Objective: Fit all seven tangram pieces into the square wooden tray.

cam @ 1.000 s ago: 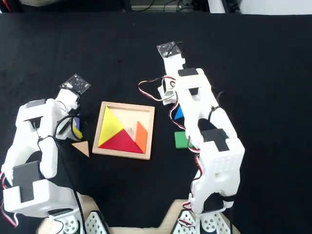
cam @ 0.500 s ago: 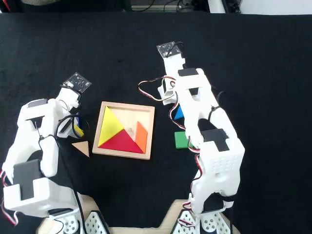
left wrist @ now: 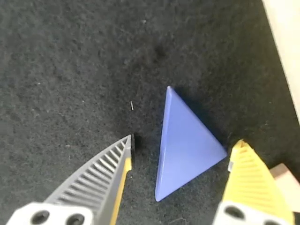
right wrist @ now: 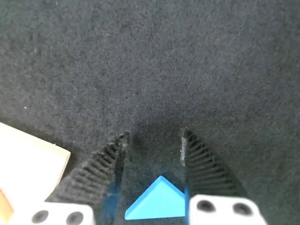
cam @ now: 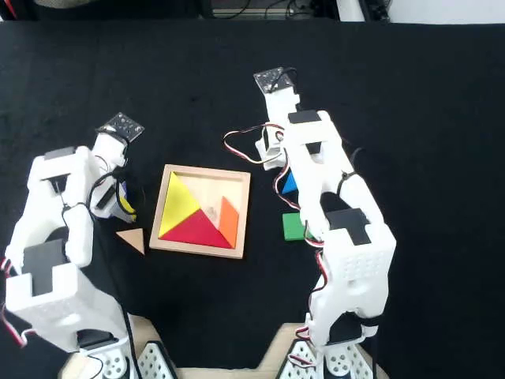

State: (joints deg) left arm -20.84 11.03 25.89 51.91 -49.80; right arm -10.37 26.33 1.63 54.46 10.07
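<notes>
The square wooden tray (cam: 207, 170) holds a yellow triangle (cam: 177, 204), a red triangle (cam: 197, 230) and an orange piece (cam: 227, 221). Left of the tray, my left gripper (left wrist: 186, 140) stands open over a purple-blue triangle (left wrist: 185, 150) that lies flat on the cloth between its fingers. My right gripper (right wrist: 154, 134) is open just right of the tray, with a light blue triangle (right wrist: 158, 199) lying on the cloth between the bases of its fingers. A green square (cam: 293, 226) lies beside the right arm. A tan wooden triangle (cam: 132, 239) rests near the tray's front left corner.
Black cloth covers the whole table. A corner of the tray (right wrist: 28, 159) shows close beside my right gripper. The right arm's body (cam: 331, 205) stretches over the light blue piece and next to the green square. Open cloth lies beyond the tray.
The left arm has shifted a little toward the far side, its wrist now slightly farther back. The right arm and all pieces have stayed put.
</notes>
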